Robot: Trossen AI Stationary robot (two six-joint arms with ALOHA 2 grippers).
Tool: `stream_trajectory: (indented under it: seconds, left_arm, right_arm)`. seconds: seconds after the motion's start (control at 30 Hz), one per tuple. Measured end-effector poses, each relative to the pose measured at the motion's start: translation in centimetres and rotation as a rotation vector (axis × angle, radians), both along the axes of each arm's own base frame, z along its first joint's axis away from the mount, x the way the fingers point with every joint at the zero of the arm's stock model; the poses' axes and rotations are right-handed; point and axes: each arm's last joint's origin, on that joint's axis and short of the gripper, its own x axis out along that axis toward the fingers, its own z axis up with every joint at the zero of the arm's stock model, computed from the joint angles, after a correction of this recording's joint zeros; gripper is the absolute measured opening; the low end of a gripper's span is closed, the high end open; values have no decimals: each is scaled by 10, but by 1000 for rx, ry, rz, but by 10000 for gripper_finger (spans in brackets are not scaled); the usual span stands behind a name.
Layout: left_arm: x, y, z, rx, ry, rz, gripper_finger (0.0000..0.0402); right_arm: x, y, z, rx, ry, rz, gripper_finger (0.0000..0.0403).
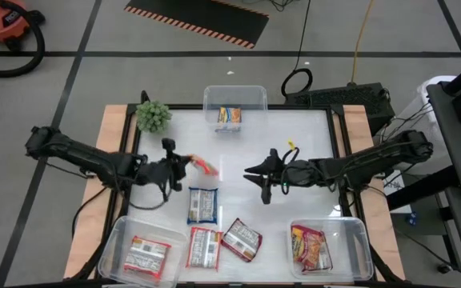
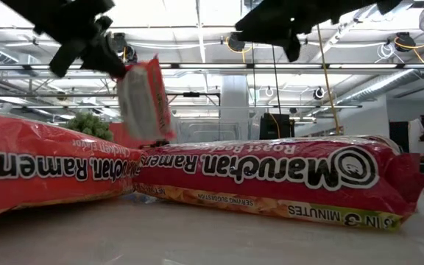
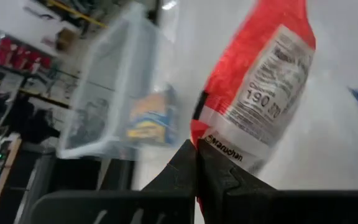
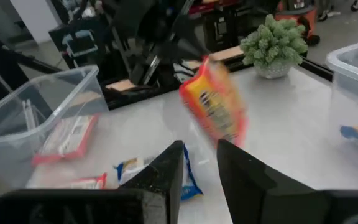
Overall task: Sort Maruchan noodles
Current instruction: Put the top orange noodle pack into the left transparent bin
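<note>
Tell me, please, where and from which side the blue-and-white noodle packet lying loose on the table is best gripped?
The blue-and-white packet lies flat and alone, below the raised red packet in the left hand. I would pinch one short end seam, coming straight down from above: a flat crinkly pack offers little else, and the red-and-white packets crowd its near end.

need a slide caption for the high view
Left gripper lifts a red packet over the table; right gripper hovers open.

your counter (image 1: 294, 152) | three clear tubs (image 1: 234, 100) | plant (image 1: 153, 115) | loose noodle packets (image 1: 202, 205) up front
</note>
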Motion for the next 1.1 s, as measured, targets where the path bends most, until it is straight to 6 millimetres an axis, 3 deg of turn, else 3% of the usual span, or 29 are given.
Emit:
stream_trajectory:
  seconds: [0.27,0.4,0.53,0.67,0.9,1.1]
  left_arm:
    - [-12,15,37,-114,-194,51,4]
    - [-17,15,43,-147,-245,61,4]
    - [-19,14,45,-190,-284,72,3]
    - [-23,9,49,-213,-320,47,3]
    - [-38,0,61,-236,-388,-38,3]
    - [-60,-14,74,-267,-446,-180,3]
  right_arm:
    - [29,-3,-22,-21,-34,11,144]
    - [54,1,-31,-68,5,12,178]
    - [78,4,-27,-179,7,-18,203]
    - [90,6,-25,-215,3,-25,212]
    - [86,8,-25,-274,56,6,209]
    - [71,9,-8,-286,113,34,206]
